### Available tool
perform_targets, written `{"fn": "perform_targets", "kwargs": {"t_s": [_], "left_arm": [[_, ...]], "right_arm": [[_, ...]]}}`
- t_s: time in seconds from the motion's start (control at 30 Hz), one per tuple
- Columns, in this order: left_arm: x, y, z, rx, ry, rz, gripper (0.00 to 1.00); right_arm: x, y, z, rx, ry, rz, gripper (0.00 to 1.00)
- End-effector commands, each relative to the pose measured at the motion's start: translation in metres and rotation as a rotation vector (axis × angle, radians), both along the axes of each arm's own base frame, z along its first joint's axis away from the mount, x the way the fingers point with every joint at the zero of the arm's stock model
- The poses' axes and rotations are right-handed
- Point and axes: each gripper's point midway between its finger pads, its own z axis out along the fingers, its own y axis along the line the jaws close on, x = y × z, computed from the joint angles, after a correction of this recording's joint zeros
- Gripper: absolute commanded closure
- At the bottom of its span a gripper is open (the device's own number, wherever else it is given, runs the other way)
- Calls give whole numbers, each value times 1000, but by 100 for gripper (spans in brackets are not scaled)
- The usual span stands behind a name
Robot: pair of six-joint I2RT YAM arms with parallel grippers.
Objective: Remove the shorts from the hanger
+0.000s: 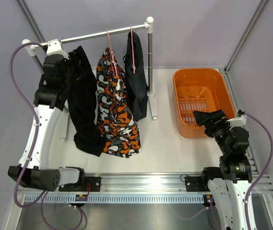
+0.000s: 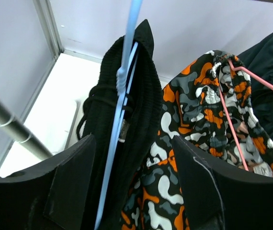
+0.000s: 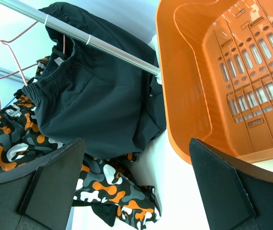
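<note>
Three pairs of shorts hang from the rail (image 1: 103, 33): a black pair (image 1: 84, 110) at the left, a camouflage pair (image 1: 117, 115) in the middle and a black pair (image 1: 136, 86) at the right. My left gripper (image 1: 71, 72) is open and raised against the left black pair. In the left wrist view the left gripper (image 2: 132, 143) straddles that black pair (image 2: 136, 96) and its blue hanger (image 2: 122, 91). The camouflage pair (image 2: 199, 110) hangs on a pink hanger (image 2: 232, 124). My right gripper (image 1: 202, 117) is open and empty by the basket, and it is also open in the right wrist view (image 3: 136, 143).
An orange slotted basket (image 1: 179, 91) stands at the right, also in the right wrist view (image 3: 184, 81). The rack's right post (image 1: 150, 62) stands between the shorts and the basket. Grey walls close in at the back and sides.
</note>
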Motion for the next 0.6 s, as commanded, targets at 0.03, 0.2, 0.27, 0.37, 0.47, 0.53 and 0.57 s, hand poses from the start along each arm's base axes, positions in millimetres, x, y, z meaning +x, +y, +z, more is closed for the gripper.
{"fn": "perform_targets", "kwargs": {"t_s": [0.03, 0.2, 0.27, 0.37, 0.47, 0.53, 0.57], "left_arm": [[21, 5, 23, -41, -124, 38, 34], [31, 13, 31, -26, -171, 77, 36], [34, 14, 32, -21, -162, 79, 37], [39, 13, 28, -16, -139, 78, 40], [42, 12, 21, -8, -116, 73, 42], [42, 14, 17, -3, -101, 77, 43], [42, 14, 16, -3, -99, 77, 44]], "right_arm": [[0, 1, 20, -30, -53, 16, 0], [-4, 1, 29, -47, -60, 24, 1], [-4, 1, 29, -52, -58, 22, 0], [-4, 1, 28, -51, -55, 21, 1], [-5, 2, 30, -47, -57, 29, 1], [-5, 2, 31, -47, -60, 27, 0], [-5, 2, 31, -47, -59, 29, 1]]}}
